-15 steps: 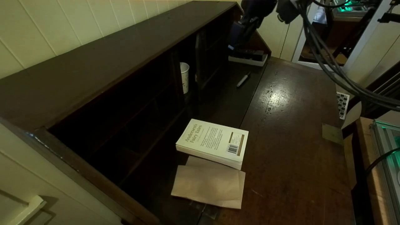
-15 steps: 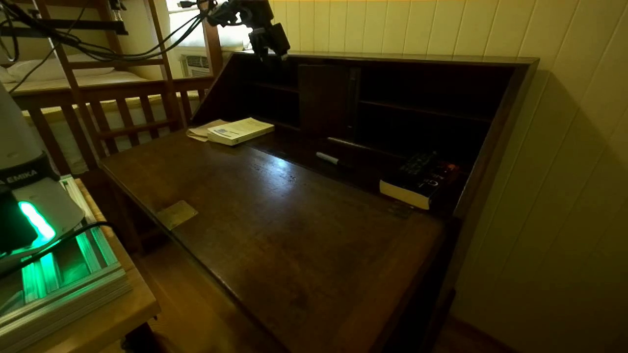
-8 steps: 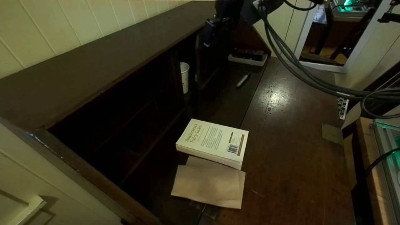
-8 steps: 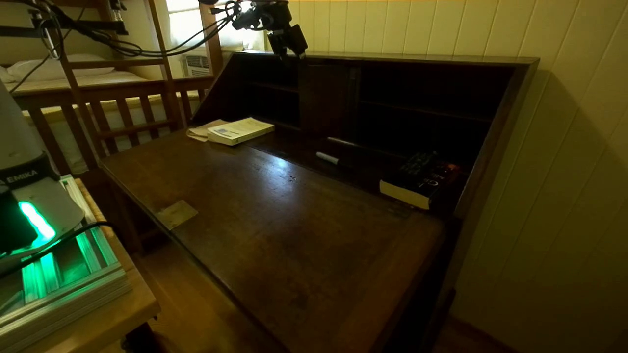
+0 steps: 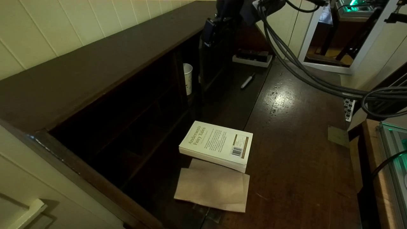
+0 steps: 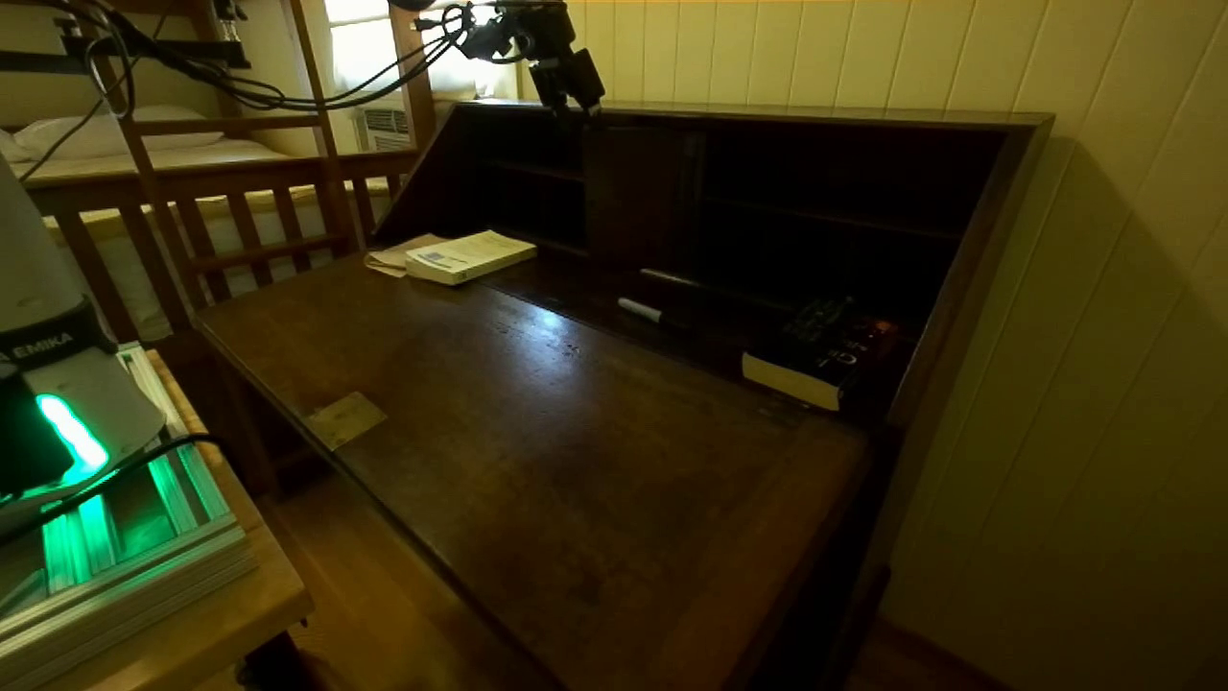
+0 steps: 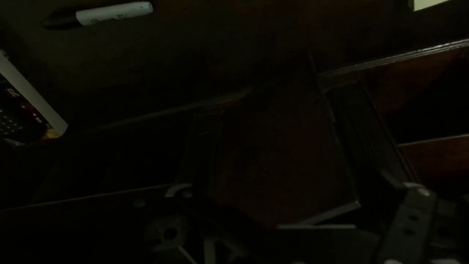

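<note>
Op: Quick q: how wide was the claw (image 6: 578,107), & what was it on?

Spotter: You had it wide open, jaws far apart, aimed down. Nearest thing was the small dk wooden door (image 7: 278,154) of the cabinet (image 5: 114,54); you were near its top end, & in the wrist view it showed btwn the jaws. Cdn't tell whether you touched it, too dark.

Op: Door pos?

Spotter: Approx mid-cabinet, ajar, free edge swung out over the desk (image 5: 295,152). Just beside that edge you cd see an upright paper cup (image 5: 188,79), partly hidden.

Op: Rest of the desk?

Spotter: Marker (image 6: 640,309), white w/ blk cap, lay flat on it, well apart from the claw. Thick dk book (image 6: 825,350) lay at one end. At the opp end you had the white paperback (image 5: 219,144), "Andersen's Fairy Tales", back cover up, w/ brown paper (image 5: 210,190) right next to it. Brass-coloured plate (image 6: 345,419) sat at the desk's front edge.

Op: & the room?

Spotter: Dim. Behind the cabinet you had a pale panelled wall (image 6: 767,58). In an exterior view there was also a bed (image 6: 211,152) w/ wooden rails, a bright window (image 6: 363,48) & an AC unit (image 6: 384,128) under it. Your arm's base (image 6: 120,398) glowed green.
</note>
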